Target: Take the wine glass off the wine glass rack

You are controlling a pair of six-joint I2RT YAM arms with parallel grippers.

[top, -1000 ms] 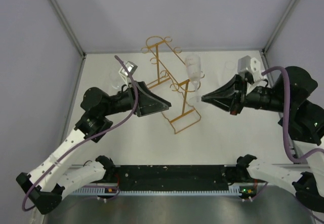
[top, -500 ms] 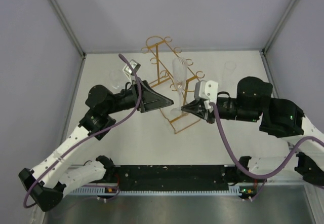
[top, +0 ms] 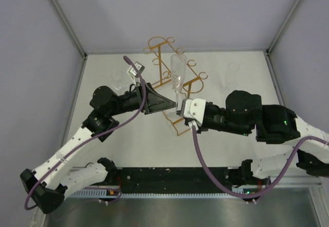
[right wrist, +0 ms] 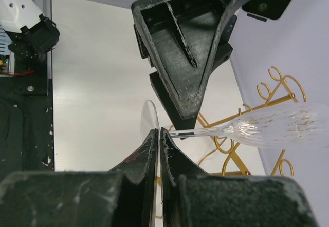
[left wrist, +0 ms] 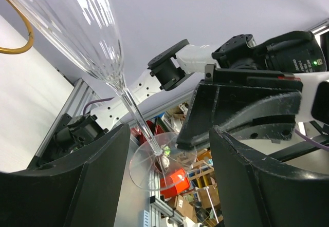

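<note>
Right gripper (right wrist: 157,132): jaws pressed almost together, pinching the thin edge of the flat foot of the wine glass (right wrist: 280,129). Stem runs out sideways from the pinch, bowl beyond it.

Left gripper (left wrist: 169,128): jaws spread wide. Left wrist view: the glass foot sits in the gap between the fingers (left wrist: 97,175), touching neither that I can see. Right gripper's fingers come in on the foot from the right side.

Top view: both gripper tips meet at the near end of the wine glass rack (top: 159,62). Glass bowl overlaps the rack's rails. Contact with the wire: cannot tell. Rack base on the white table (top: 231,134).
</note>
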